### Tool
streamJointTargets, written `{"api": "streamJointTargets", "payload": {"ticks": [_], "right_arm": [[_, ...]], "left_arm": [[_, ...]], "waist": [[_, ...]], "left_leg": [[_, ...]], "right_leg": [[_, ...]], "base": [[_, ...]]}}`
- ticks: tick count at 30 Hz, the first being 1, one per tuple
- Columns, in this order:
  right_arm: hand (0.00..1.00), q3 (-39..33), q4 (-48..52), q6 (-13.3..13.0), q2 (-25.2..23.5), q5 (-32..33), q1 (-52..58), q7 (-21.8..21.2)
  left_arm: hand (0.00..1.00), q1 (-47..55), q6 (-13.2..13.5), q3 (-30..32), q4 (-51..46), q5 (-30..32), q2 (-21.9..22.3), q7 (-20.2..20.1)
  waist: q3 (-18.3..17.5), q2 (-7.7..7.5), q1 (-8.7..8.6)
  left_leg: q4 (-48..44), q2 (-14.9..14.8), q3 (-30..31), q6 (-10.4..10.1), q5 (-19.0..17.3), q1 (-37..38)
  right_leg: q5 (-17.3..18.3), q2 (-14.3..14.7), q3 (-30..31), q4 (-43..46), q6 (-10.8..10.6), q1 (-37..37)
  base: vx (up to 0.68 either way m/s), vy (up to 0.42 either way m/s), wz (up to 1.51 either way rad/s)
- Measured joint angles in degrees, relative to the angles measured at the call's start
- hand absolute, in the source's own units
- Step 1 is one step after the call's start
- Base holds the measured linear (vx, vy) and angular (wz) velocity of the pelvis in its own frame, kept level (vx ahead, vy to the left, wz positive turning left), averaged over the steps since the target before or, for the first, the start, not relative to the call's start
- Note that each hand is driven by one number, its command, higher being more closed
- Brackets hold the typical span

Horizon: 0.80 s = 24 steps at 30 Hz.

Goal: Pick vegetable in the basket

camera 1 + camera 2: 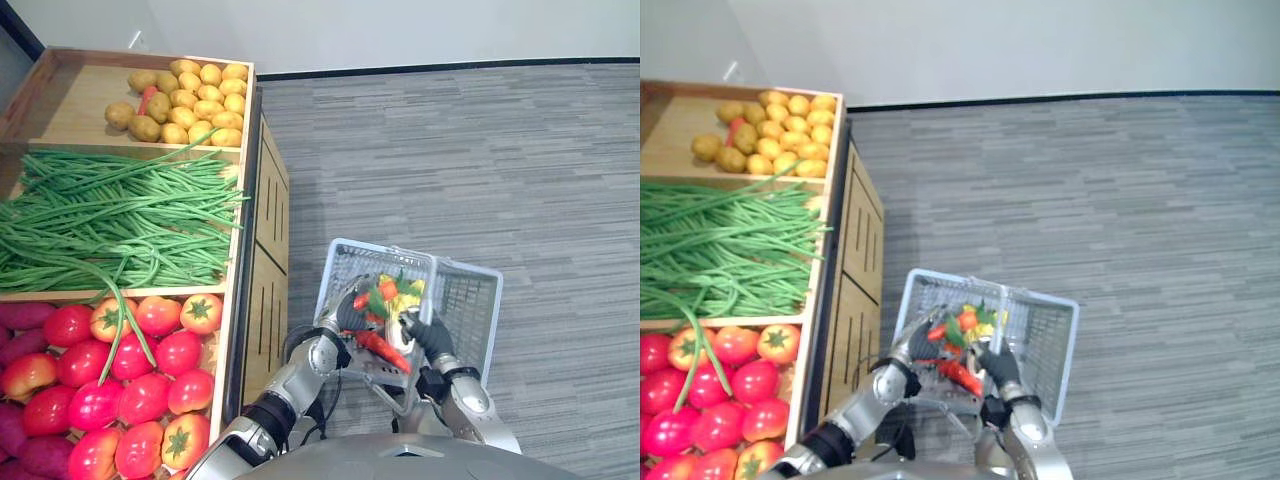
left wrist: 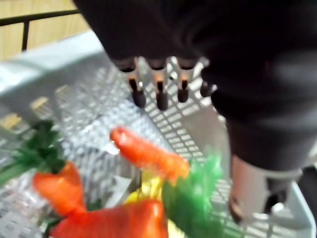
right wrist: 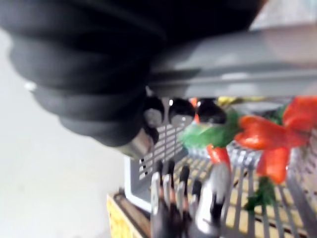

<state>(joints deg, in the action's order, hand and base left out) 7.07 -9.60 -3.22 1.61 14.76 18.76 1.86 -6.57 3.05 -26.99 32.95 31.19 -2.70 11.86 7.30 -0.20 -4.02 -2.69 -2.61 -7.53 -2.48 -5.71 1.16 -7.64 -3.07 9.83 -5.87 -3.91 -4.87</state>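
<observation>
Right hand (image 1: 428, 338): fingers curled round the basket (image 1: 465, 300) handle, apparently to hold it aloft beside the produce stand (image 1: 265, 210). Left hand (image 1: 350, 312): fingers straight, gripping nothing, inside the basket. Vegetables (image 1: 388, 292): red, orange, yellow, lying in the basket beneath it.

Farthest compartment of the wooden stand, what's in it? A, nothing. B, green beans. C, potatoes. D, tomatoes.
C: yellow-brown potatoes are heaped in the far compartment of the stand, with green beans in the next one and tomatoes nearest the robot.
</observation>
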Motion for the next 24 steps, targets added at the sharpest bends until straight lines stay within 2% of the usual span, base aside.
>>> {"api": "streamJointTargets", "payload": {"ticks": [3,6,8,13,15,19,21,22,24], "right_arm": [[1.00,-9.14,-3.45,0.48,-2.14,-0.57,-1.13,2.79],[1.00,-19.75,-8.10,0.54,-1.42,-2.22,-1.62,5.78],[1.00,-24.14,-11.72,0.55,-1.03,-3.33,-1.66,7.19],[1.00,-31.18,-21.20,2.43,0.24,-8.39,-2.54,9.79],[1.00,-31.50,-25.44,4.10,1.06,-9.46,-3.33,10.15],[1.00,-35.27,-30.73,5.25,1.55,-10.80,-5.20,10.88],[1.00,-36.01,-32.88,5.67,2.14,-11.62,-5.72,10.97],[1.00,-36.02,-34.04,5.81,2.61,-11.95,-5.86,10.99],[1.00,-36.29,-35.56,6.13,3.56,-13.47,-6.23,10.89]], "left_arm": [[0.00,4.92,-0.15,6.38,-5.32,-0.27,-0.78,-0.38],[0.00,10.74,-0.39,15.68,-10.38,-1.31,-5.05,-0.15],[0.00,13.12,-0.42,19.89,-11.68,-1.47,-6.55,0.06],[0.00,15.67,-0.16,26.91,-12.81,-7.51,-5.22,1.75],[0.00,14.32,0.19,28.25,-6.29,-12.58,-4.28,2.39],[0.00,11.78,1.41,28.25,5.42,-12.81,-3.47,1.16],[0.00,9.83,0.78,29.69,12.01,-14.39,-2.68,0.39],[0.00,9.24,-0.22,31.48,18.12,-14.51,-2.45,-0.64],[0.00,9.20,-1.62,32.84,23.87,-15.02,-2.12,-1.72]], "waist": [[-0.09,0.15,-0.30],[-0.63,1.04,-0.16],[-0.91,1.57,0.18],[-1.41,2.38,0.44],[-1.73,2.88,0.47],[-1.91,3.17,0.34],[-2.09,3.19,0.30],[-2.23,3.14,0.20],[-2.24,3.14,0.23]], "left_leg": [[-0.06,-0.04,-0.24,-0.38,-0.22,0.02],[-0.08,-0.49,-1.15,-0.86,-0.59,0.19],[-0.06,-0.76,-1.28,-0.83,-0.74,0.71],[-0.03,-1.33,-1.45,-0.94,-1.40,2.21],[0.03,-1.42,-1.29,-0.89,-1.37,2.23],[0.50,-1.76,-1.43,-1.06,-1.48,4.10],[0.48,-2.05,-1.57,-1.36,-1.94,4.88],[0.42,-2.36,-1.88,-1.79,-2.34,4.95],[0.49,-2.59,-2.11,-1.99,-2.49,4.88]], "right_leg": [[0.35,0.08,0.03,0.00,-0.34,-0.04],[0.39,0.56,0.40,0.00,-0.25,-0.18],[0.47,0.88,0.64,0.00,-0.12,0.19],[0.86,1.17,0.71,0.00,0.42,1.39],[0.98,1.22,0.49,0.00,0.58,1.54],[1.51,1.64,0.46,-0.01,0.85,2.73],[2.48,1.88,0.25,-0.01,1.23,3.43],[2.55,2.08,-0.06,-0.01,1.34,3.42],[2.59,2.24,-0.36,-0.01,1.41,3.41]], "base": [[-0.02,-0.005,-0.02],[0.00,-0.019,-0.10],[0.03,-0.011,-0.11],[0.02,0.009,-0.04],[0.00,0.000,0.00],[0.00,0.003,-0.01],[-0.01,0.002,-0.06],[0.00,-0.011,-0.11],[0.02,-0.014,-0.07]]}}
